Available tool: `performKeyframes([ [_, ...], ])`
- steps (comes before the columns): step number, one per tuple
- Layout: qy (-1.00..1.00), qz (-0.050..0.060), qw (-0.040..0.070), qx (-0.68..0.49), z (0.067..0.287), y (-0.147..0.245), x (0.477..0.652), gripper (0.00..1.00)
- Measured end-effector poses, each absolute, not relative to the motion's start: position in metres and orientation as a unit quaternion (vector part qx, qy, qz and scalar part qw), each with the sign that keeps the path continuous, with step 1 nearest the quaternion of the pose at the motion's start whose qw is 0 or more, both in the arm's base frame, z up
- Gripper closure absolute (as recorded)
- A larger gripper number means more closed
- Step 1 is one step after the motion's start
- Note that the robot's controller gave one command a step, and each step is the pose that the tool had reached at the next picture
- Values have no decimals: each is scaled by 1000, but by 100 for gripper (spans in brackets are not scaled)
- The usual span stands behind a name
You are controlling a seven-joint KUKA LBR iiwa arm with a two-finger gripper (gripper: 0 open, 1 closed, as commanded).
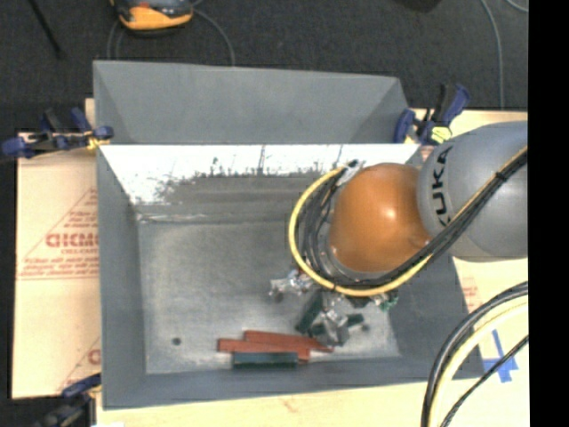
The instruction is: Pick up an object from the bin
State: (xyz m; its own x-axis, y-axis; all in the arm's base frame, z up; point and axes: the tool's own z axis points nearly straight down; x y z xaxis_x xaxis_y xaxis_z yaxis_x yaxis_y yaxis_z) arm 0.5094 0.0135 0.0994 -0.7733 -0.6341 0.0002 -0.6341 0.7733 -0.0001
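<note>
My gripper is low over the bin's front right part, mostly hidden under the arm's orange dome. Right beside it lies a small dark green thing, partly covered by the gripper. Just to the front left, two flat red-brown bars lie staggered side by side along the front wall, and a dark green strip sits under their front edge. I see nothing held in the gripper.
The arm and its cable loops reach in from the right and cover the bin's right side. A small dark speck lies on the floor at the front left. The bin's walls slope up steeply on all sides.
</note>
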Motion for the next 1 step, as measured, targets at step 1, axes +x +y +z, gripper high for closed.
performKeyframes([
  [1, -963, 1, -3, 270, 74, -16, 525, 100],
])
